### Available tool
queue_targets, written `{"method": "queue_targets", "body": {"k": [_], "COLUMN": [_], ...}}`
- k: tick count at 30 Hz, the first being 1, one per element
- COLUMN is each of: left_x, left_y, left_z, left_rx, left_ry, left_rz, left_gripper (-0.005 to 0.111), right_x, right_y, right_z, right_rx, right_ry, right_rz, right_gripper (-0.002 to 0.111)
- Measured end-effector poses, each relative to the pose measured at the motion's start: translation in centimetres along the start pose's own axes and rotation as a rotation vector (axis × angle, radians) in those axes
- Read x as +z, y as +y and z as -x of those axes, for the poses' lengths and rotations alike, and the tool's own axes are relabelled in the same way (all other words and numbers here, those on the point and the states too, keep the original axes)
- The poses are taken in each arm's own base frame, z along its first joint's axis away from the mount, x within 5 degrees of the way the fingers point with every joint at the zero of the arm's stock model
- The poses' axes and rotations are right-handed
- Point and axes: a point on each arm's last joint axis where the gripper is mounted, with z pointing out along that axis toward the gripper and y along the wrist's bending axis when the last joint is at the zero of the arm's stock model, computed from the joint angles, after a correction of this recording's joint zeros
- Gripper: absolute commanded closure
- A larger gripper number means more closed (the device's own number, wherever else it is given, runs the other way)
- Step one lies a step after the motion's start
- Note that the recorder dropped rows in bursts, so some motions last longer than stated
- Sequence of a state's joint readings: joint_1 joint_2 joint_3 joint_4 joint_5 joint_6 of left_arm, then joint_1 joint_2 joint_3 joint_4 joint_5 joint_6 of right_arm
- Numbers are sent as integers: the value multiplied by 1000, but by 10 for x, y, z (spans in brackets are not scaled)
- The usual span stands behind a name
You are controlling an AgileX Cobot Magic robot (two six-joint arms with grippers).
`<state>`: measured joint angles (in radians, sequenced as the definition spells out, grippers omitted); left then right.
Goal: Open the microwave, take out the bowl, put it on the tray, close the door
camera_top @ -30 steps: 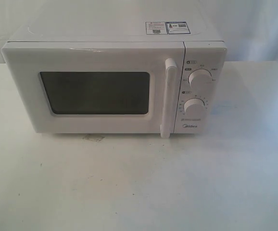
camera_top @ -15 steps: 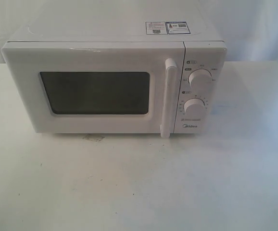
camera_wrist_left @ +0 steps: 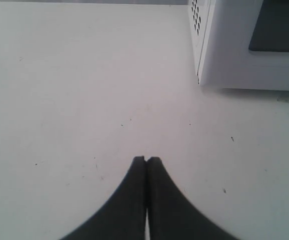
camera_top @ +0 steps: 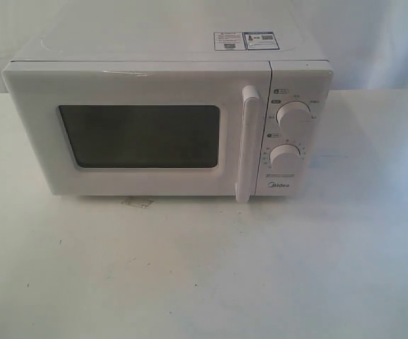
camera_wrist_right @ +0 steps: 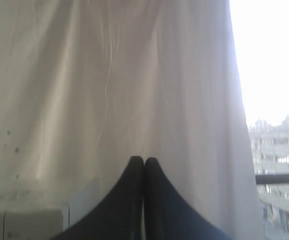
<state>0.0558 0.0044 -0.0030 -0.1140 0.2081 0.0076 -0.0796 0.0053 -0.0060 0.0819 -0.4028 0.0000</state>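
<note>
Broadly, the white table (camera_top: 204,268) spreads beneath the left pincer (camera_wrist_left: 146,160) and carries the microwave (camera_top: 169,123). A pale curtain (camera_wrist_right: 109,75) hangs ahead of the right pincer (camera_wrist_right: 144,160), with daylit buildings beyond its edge.

The microwave stands upright on the table. Its near lower corner (camera_wrist_left: 209,75) lies ahead of the left pincer and off to one side, well apart from the tips.

The door (camera_top: 138,88) is shut flush with the front. Its window (camera_top: 140,136) is dark, so whether the bowl sits behind it cannot be told.

The tall white handle (camera_top: 247,145) runs vertically between the window and the control panel, untouched by either pincer. Two round knobs (camera_top: 293,114) sit one above the other on the panel. Small stickers (camera_top: 246,40) lie on the top.

Each pincer has its dark fingers pressed together, gripping nothing; neither pincer appears in the exterior view.
</note>
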Motion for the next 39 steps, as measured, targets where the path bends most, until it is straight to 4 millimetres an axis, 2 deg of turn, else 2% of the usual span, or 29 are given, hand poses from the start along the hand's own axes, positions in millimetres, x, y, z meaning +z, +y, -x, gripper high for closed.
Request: {"method": "queue_targets", "body": {"k": [5,8,13,17,23,28,32,39], "left_x": [0,0,0,0,0,0,0,0], "left_y": [0,0,0,0,0,0,0,0], "left_z": [0,0,0,0,0,0,0,0], "left_rx": [0,0,0,0,0,0,0,0], "left_ry": [0,0,0,0,0,0,0,0], "left_rz": [0,0,0,0,0,0,0,0], "left_gripper": [107,107,107,107,107,107,107,107], "right_x": [-2,-3,1,9,44,70,75,77], "right_y": [0,0,1,3,6,7,7,7], "right_z": [20,22,20,31,43,37,33,41], "right_rx": [0,0,1,-19,-85,-42,-29,-25], "right_ry": [-218,-244,-150,-75,140,274,293,207], "right_rz": [0,0,2,5,10,3,-1,-2], "right_gripper": [108,108,108,108,108,108,108,108]}}
